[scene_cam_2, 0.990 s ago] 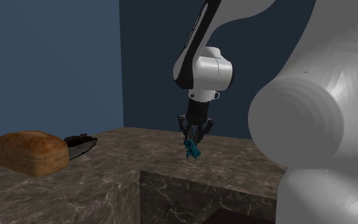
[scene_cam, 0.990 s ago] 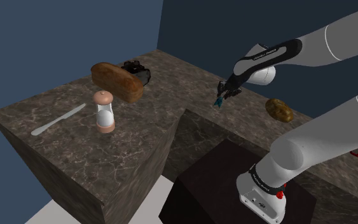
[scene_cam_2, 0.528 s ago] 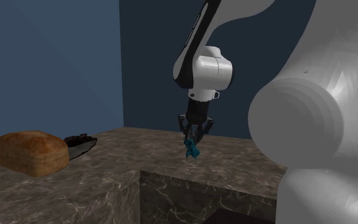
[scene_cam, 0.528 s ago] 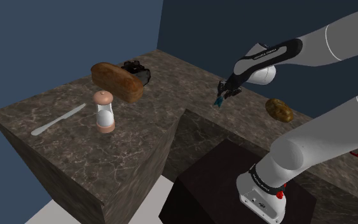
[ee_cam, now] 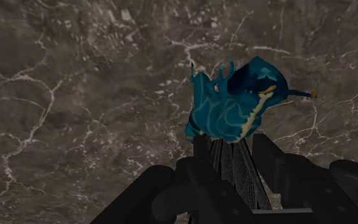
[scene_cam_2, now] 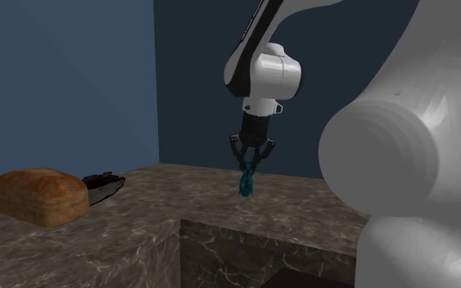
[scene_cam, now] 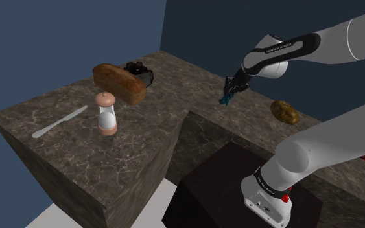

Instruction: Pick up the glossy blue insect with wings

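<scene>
A glossy blue insect (ee_cam: 234, 102) with netted wings hangs between my black fingers. My gripper (scene_cam: 227, 96) is shut on it, above the dark marble counter (scene_cam: 194, 84) near its far edge. In the second exterior view the blue insect (scene_cam_2: 245, 184) dangles below the gripper (scene_cam_2: 246, 168), lifted off the stone. In the wrist view the gripper (ee_cam: 231, 159) clasps the insect's wings, with the body sticking out beyond the fingertips over the marble.
A loaf of bread (scene_cam: 117, 82) and a small dark object (scene_cam: 141, 71) lie at the counter's far side. A pepper mill (scene_cam: 105, 112) and a knife (scene_cam: 59, 122) stand nearer. A brown potato (scene_cam: 283, 111) lies at the shoulder view's right. A recess (scene_cam: 220, 155) cuts into the counter.
My gripper has risen with the blue insect in it, lifting it higher above the counter. Nothing else has moved.
</scene>
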`<state>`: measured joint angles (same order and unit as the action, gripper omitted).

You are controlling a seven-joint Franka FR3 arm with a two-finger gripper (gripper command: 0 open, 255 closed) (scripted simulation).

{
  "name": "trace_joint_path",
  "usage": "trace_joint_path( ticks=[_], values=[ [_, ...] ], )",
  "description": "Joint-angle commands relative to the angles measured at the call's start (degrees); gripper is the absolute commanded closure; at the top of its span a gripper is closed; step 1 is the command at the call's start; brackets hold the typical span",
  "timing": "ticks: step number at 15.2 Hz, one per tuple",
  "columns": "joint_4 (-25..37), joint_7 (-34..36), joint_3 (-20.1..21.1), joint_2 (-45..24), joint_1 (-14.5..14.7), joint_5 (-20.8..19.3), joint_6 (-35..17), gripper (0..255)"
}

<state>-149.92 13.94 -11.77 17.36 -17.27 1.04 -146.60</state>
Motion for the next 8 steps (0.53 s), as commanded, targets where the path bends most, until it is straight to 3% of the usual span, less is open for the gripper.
trace_joint_path(
  ticks=[1, 8],
  values=[
    [0.7, 0.3, 0.2, 1.2, -0.2, -0.4, 1.9, 255],
    [2.8, 1.0, 0.7, 3.7, -0.5, -1.0, 6.5, 255]
  ],
)
